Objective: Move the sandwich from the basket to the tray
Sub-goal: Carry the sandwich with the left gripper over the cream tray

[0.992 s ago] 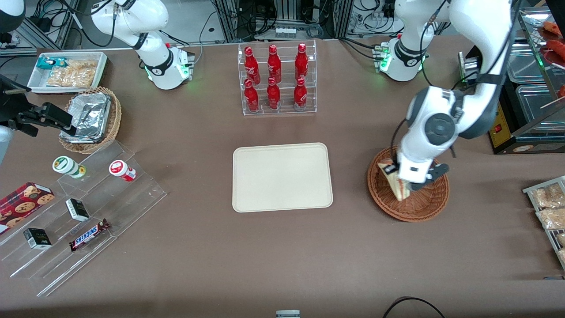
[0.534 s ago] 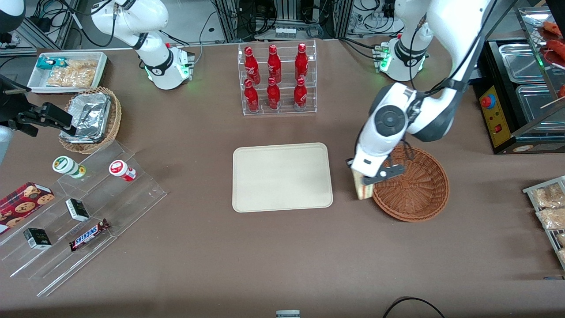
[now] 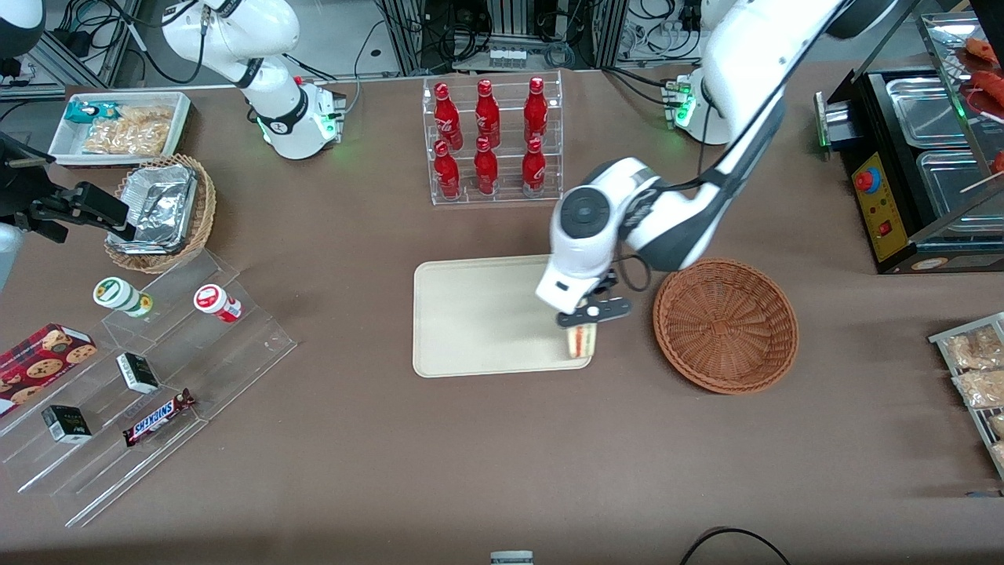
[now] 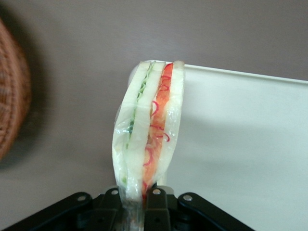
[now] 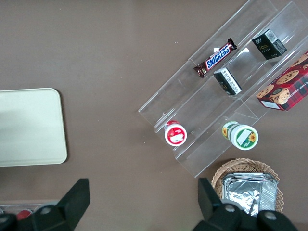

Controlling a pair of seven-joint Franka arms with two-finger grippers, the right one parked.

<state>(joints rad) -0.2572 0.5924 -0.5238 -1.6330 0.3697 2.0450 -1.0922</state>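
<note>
My left gripper (image 3: 584, 328) is shut on the sandwich (image 3: 580, 340), a wrapped wedge of white bread with red and green filling. It hangs above the corner of the cream-beige tray (image 3: 478, 314) that is nearest the basket and the front camera. In the left wrist view the sandwich (image 4: 149, 130) stands up from the gripper (image 4: 137, 199), over the tray's edge (image 4: 240, 144). The reddish-brown wicker basket (image 3: 725, 324) sits beside the tray toward the working arm's end; its rim (image 4: 12, 115) shows in the left wrist view. Nothing shows in it.
A clear rack of red bottles (image 3: 490, 141) stands farther from the front camera than the tray. Toward the parked arm's end are a lighter wicker basket with a foil container (image 3: 161, 210), a white bin of snacks (image 3: 121, 125) and a clear stepped stand with snacks (image 3: 141, 377).
My gripper has carried the sandwich out of the basket and sideways toward the parked arm's end, from over the basket to over the tray's corner.
</note>
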